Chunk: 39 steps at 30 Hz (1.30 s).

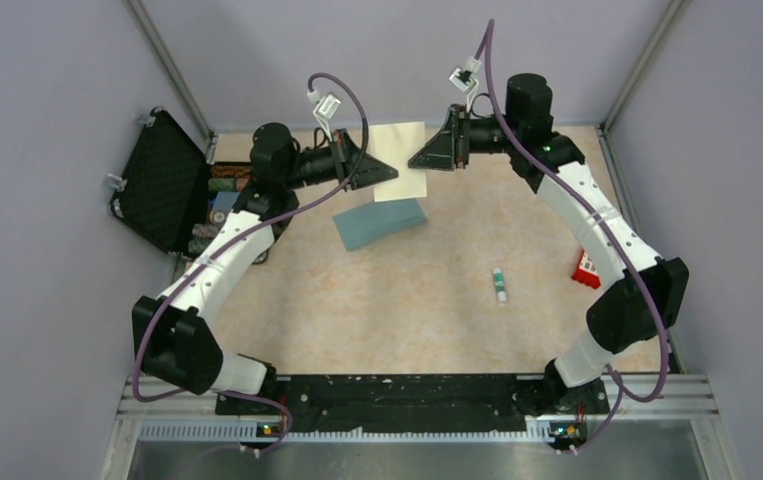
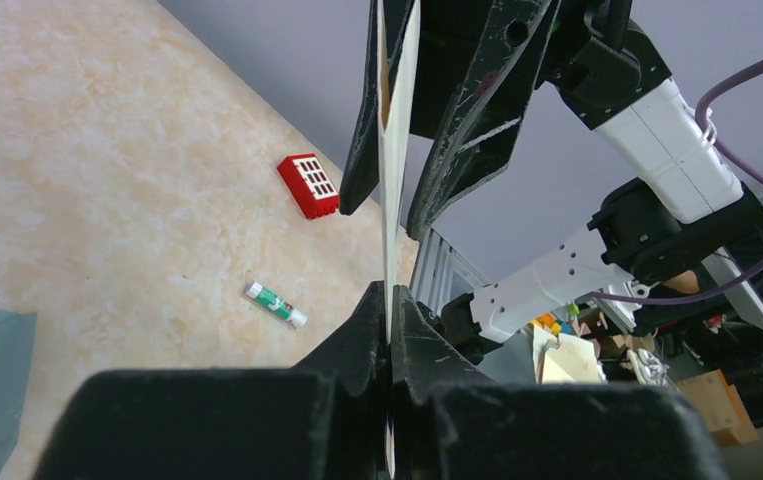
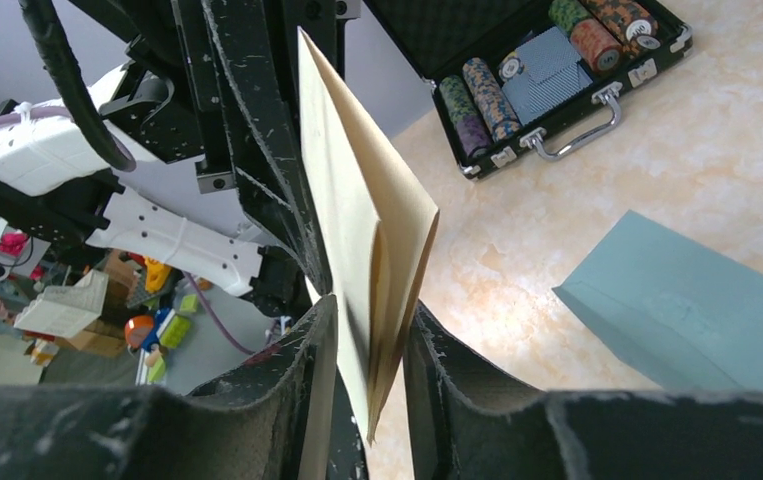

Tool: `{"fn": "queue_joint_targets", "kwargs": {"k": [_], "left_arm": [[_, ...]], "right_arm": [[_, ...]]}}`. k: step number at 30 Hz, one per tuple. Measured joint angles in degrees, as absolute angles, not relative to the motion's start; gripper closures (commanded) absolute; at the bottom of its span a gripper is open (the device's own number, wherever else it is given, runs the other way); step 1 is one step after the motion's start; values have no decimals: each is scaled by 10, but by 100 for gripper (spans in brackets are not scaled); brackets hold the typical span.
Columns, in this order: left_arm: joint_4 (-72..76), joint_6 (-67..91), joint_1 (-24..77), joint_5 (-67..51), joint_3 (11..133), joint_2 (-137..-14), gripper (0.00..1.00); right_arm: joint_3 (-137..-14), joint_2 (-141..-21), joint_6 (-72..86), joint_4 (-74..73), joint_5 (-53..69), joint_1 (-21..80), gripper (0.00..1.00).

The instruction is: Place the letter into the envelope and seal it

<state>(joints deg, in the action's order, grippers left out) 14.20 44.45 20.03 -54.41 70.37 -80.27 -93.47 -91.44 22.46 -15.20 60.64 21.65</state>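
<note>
The beige letter [image 1: 400, 150] is held up off the table between the two grippers; it looks folded in the right wrist view [image 3: 357, 220]. My left gripper [image 1: 394, 172] is shut on its edge, the sheet pinched between the jaws [image 2: 390, 290]. My right gripper [image 1: 412, 160] straddles the opposite edge; its jaws [image 3: 369, 310] stand apart on either side of the fold. The teal envelope [image 1: 379, 222] lies flat on the table below the letter and also shows in the right wrist view [image 3: 697, 320].
A green-and-white glue stick [image 1: 499, 285] lies right of centre. A red block [image 1: 585, 270] sits by the right arm. An open black case [image 1: 162, 180] of poker chips and cards stands at the far left. Grey walls enclose the table.
</note>
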Motion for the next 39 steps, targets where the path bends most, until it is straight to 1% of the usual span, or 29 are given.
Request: {"fn": "queue_joint_targets", "kwargs": {"k": [2,4,5,10,12,14,17,18,20,21,22,24,25,28,29,32,34,35,36,38,39], "left_arm": [[146,454,200,-540,704,-803,100],[149,462,200,-538,704,-804,100],[153,466,200,-537,704,-804,100],[164,482,200,-535,704,-817,100],[164,485,200,-535,704,-823,100],[164,486,200,-535,704,-827,100],[164,489,200,-535,704,-830,100],[164,489,200,-535,704,-830,100],[163,489,200,-531,704,-830,100],[162,489,200,-530,704,-830,100],[160,488,200,-528,704,-830,100],[157,485,200,-526,704,-830,100],[157,484,200,-524,704,-830,100],[159,483,200,-524,704,-830,100],[159,483,200,-524,704,-830,100],[161,483,200,-524,704,-830,100],[162,483,200,-523,704,-832,100],[163,484,200,-522,704,-832,100],[163,483,200,-522,704,-833,100],[163,483,199,-522,704,-835,100],[163,483,199,-522,704,-836,100]], "right_arm": [[-935,-918,231,-149,602,217,77],[-935,-919,236,-145,600,217,79],[-935,-919,238,-143,598,217,79],[-937,-923,248,-133,585,218,70],[-942,-928,253,-128,582,218,70],[-946,-932,257,-124,580,218,78],[-947,-936,262,-119,581,218,95],[-947,-937,263,-117,581,218,98],[-947,-938,267,-115,584,218,100],[-946,-938,267,-114,584,218,98],[-946,-938,267,-114,585,218,92],[-945,-938,267,-112,586,218,76],[-941,-938,266,-108,586,218,72],[-927,-938,267,-104,588,218,71],[-919,-938,267,-105,589,218,73],[-908,-938,266,-108,590,218,88],[-907,-938,266,-109,592,218,93],[-907,-937,266,-108,594,218,92],[-907,-937,266,-107,595,218,89],[-907,-937,266,-107,595,218,78],[-907,-937,267,-107,595,218,74]]}}
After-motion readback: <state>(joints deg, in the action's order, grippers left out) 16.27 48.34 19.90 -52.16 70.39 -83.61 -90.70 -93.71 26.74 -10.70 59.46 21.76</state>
